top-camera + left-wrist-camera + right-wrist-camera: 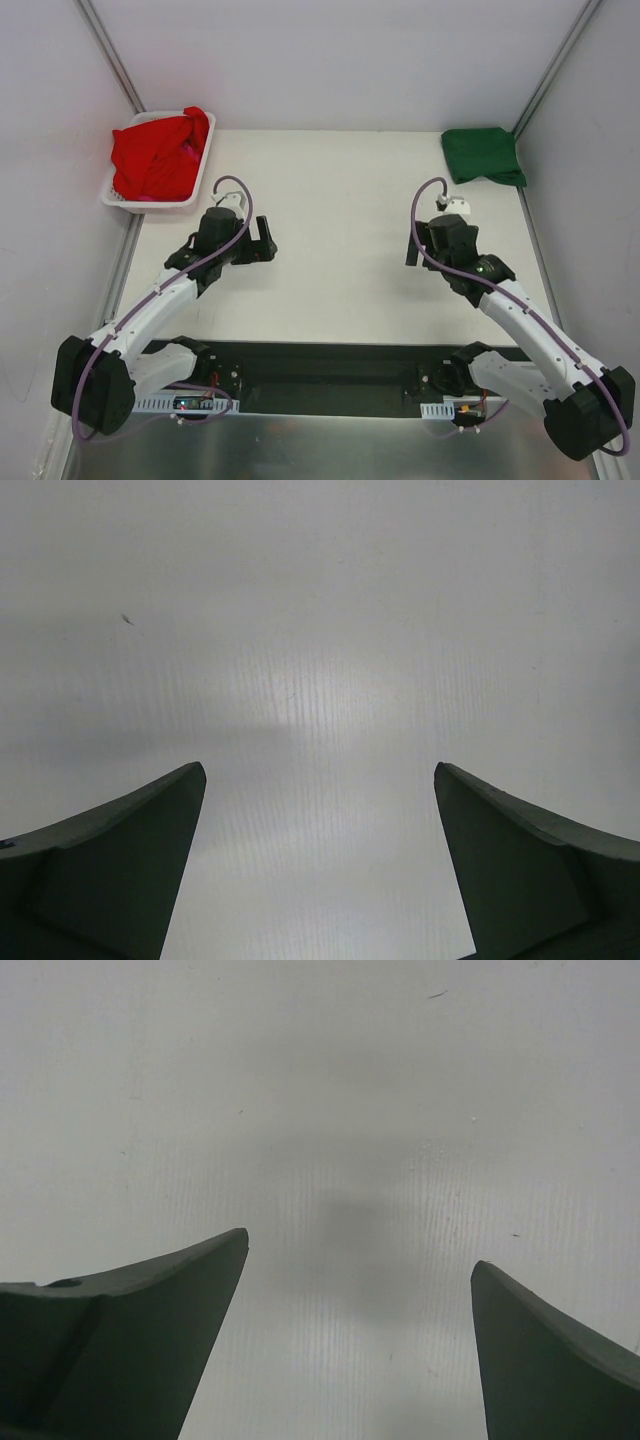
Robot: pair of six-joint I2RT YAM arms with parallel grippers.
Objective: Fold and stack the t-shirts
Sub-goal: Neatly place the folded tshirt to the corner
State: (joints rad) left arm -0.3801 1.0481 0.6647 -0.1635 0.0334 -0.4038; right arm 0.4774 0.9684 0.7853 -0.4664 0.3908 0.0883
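Dark green and spread wide, the jaws of the left gripper (264,241) hold nothing; its wrist view shows only bare white table (340,200) between them. The right gripper (412,250) is equally wide apart and empty, also above bare tabletop. Both hang near mid-table, well apart from the cloth.

Outward to the far right corner lies the green t-shirt (482,155), a compact folded-looking bundle. In the far left corner the red t-shirts (158,152) sit crumpled in a white basket (122,201), draping over its far rim; how many are there I cannot tell.

The likely trouble lies in that heap. A pinch taken too low may catch the basket wall with the cloth and drag it, and the basket already sits at the table's left edge. A pinch into bunched folds could lift several layers at once, or two shirts tangled together.
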